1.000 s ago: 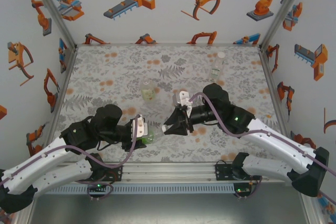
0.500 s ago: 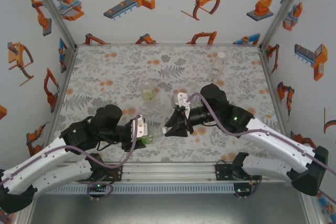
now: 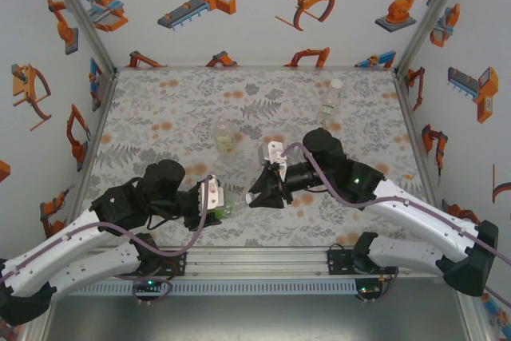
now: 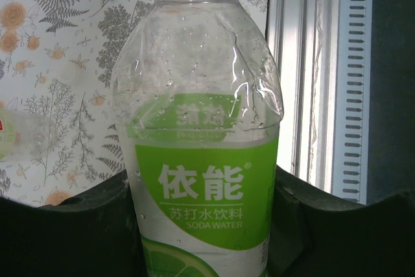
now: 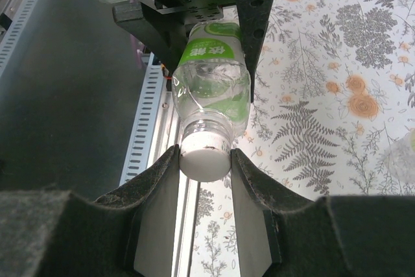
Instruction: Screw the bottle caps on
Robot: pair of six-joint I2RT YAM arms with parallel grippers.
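Overhead, two wrist close-ups, shared bottle [image 4: 201,186]

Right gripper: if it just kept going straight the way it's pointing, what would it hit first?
The right gripper is shut on the white cap, so straight ahead comes the green-labelled soda water bottle under that cap, then the left gripper holding it.

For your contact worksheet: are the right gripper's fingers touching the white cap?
Touching. The right wrist view shows both fingers pressed against the cap, no gap.
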